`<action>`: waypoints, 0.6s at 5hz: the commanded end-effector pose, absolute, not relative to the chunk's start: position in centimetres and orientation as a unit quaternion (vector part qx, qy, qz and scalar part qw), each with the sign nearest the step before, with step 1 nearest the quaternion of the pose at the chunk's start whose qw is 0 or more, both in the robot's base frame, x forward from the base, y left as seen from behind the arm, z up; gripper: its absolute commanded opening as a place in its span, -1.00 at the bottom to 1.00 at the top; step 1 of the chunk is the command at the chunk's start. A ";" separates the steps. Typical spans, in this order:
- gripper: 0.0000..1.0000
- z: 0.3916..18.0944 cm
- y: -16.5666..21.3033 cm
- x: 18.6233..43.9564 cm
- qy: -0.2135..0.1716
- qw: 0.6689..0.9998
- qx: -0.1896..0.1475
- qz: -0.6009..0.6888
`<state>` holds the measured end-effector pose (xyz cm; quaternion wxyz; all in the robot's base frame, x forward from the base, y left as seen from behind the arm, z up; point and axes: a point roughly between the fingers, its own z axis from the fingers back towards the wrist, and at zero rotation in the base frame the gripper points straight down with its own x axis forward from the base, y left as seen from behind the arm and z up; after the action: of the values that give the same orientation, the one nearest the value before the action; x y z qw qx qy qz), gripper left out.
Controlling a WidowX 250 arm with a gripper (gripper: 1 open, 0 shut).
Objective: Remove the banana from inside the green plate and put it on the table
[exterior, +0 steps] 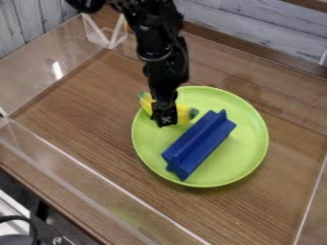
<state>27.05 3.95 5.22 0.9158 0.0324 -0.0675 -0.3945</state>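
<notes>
The green plate (246, 153) lies on the wooden table (76, 110), right of centre. At the plate's left edge lies the yellow banana (188, 115), mostly covered by the arm. My gripper (163, 116) points straight down onto it, fingers low on either side and open. Only small yellow parts of the banana show beside the black finger (163, 119). I cannot tell whether the fingers touch the banana.
A long blue block (198, 144) lies diagonally across the middle of the plate, just right of the gripper. Clear acrylic walls (38, 67) ring the table. Bare wood stretches to the left of and in front of the plate.
</notes>
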 end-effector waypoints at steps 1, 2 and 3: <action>1.00 5.8 4.3 27.4 -0.084 0.917 0.041 -0.389; 1.00 5.6 4.4 27.4 -0.085 0.917 0.038 -0.389; 1.00 5.0 4.2 27.7 -0.086 0.915 0.039 -0.393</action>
<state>27.34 4.16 4.49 0.9162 0.0316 -0.0756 -0.3924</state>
